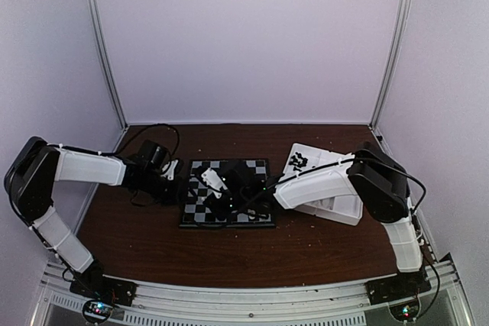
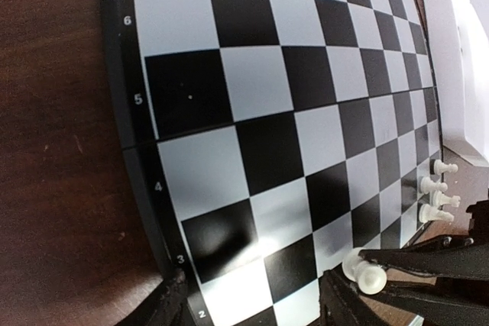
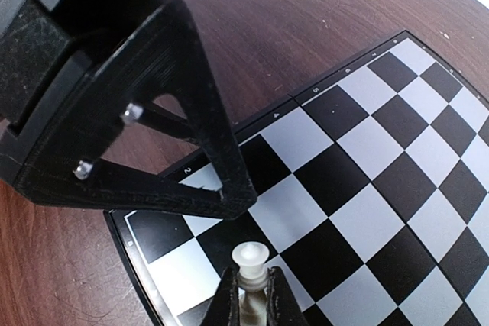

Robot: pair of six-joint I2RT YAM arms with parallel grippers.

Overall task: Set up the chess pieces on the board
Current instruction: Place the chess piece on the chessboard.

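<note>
right claw (image 3: 249,295) is closed on a white pawn (image 3: 250,259), pinched low on the stem, head up, over the board (image 3: 367,181) nr its numbered edge. left claw (image 2: 254,301) is seen open & empty beside it. four white pawns (image 2: 437,195) are stood along one edge. black pieces (image 1: 299,160) are seen in the white tray (image 1: 336,208) further back. pawn is judged light, rigid, slick plastic & tip-prone; best gripped at the waist.

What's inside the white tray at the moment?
Black chess pieces lie clustered at the far end of the tray. The right arm crosses over the tray's middle, so whatever lies in the compartments beneath it cannot be seen.
</note>
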